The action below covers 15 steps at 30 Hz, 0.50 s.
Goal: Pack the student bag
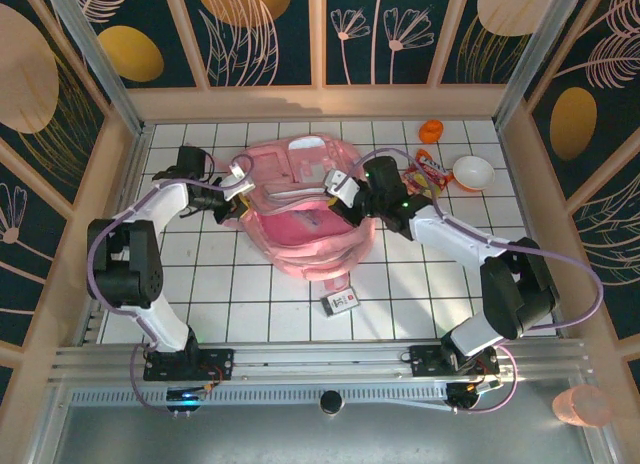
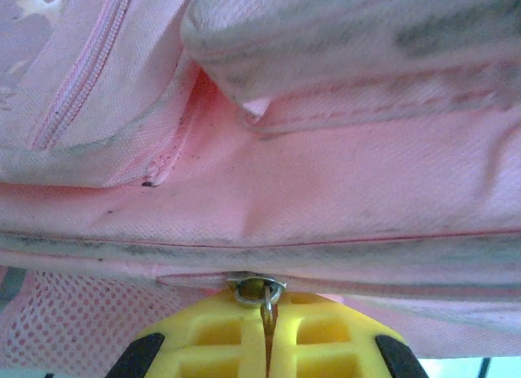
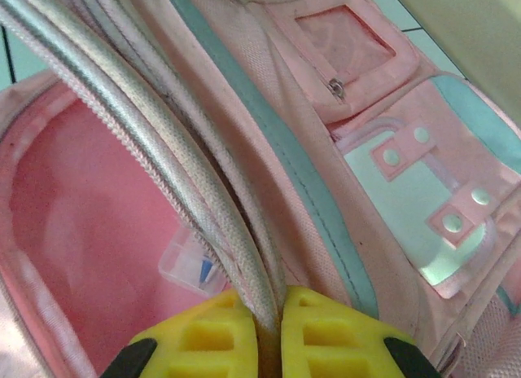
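Note:
The pink student bag point(image 1: 300, 209) lies in the middle of the white tiled table, its main compartment gaping. My left gripper point(image 1: 232, 189) is at the bag's left side; in the left wrist view its yellow fingers point(image 2: 203, 333) are shut on the thin metal zip pull point(image 2: 267, 317) hanging from the slider point(image 2: 255, 290). My right gripper point(image 1: 345, 189) is at the bag's upper right, shut on the silvery zip edge point(image 3: 220, 223) of the opening. Inside the bag lies a clear plastic box point(image 3: 187, 266). The front pocket and pale patch point(image 3: 407, 199) show at the back, beyond the opening.
A small dark-edged card packet point(image 1: 340, 302) lies on the tiles in front of the bag. At the back right sit an orange object point(image 1: 431, 130), a colourful snack packet point(image 1: 425, 174) and a white bowl point(image 1: 473, 171). A pink cup point(image 1: 580, 406) stands off the table, lower right.

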Tool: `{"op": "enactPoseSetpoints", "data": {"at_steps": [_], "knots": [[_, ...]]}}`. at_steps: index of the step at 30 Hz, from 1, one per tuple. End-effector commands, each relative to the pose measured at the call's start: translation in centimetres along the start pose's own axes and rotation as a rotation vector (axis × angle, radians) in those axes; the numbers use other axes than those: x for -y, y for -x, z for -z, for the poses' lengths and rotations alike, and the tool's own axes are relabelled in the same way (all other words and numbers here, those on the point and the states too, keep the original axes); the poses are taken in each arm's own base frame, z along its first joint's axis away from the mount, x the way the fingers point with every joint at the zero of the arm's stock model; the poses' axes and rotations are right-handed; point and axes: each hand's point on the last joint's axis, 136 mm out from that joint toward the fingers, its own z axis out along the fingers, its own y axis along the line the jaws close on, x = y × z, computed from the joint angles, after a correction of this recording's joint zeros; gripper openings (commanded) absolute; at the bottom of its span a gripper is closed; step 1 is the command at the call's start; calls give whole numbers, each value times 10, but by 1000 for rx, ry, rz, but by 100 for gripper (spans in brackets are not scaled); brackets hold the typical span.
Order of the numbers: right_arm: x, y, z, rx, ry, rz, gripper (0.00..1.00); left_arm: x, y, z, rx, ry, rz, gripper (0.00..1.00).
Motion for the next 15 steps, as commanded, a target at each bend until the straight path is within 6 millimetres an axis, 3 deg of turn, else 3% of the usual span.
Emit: {"op": "enactPoseSetpoints", "data": {"at_steps": [1, 5, 9, 13, 15], "knots": [[19, 18, -6, 61, -131, -29, 0, 35, 31, 14, 134, -100, 38, 1], [27, 15, -13, 64, -197, -65, 0, 57, 25, 11, 112, -106, 58, 1], [30, 19, -12, 84, -208, -117, 1, 43, 13, 8, 59, 34, 175, 0], [22, 38, 12, 101, -157, -308, 34, 32, 8, 12, 86, 147, 241, 0], [19, 44, 29, 117, -150, -498, 44, 32, 14, 15, 130, 156, 245, 0]]}}
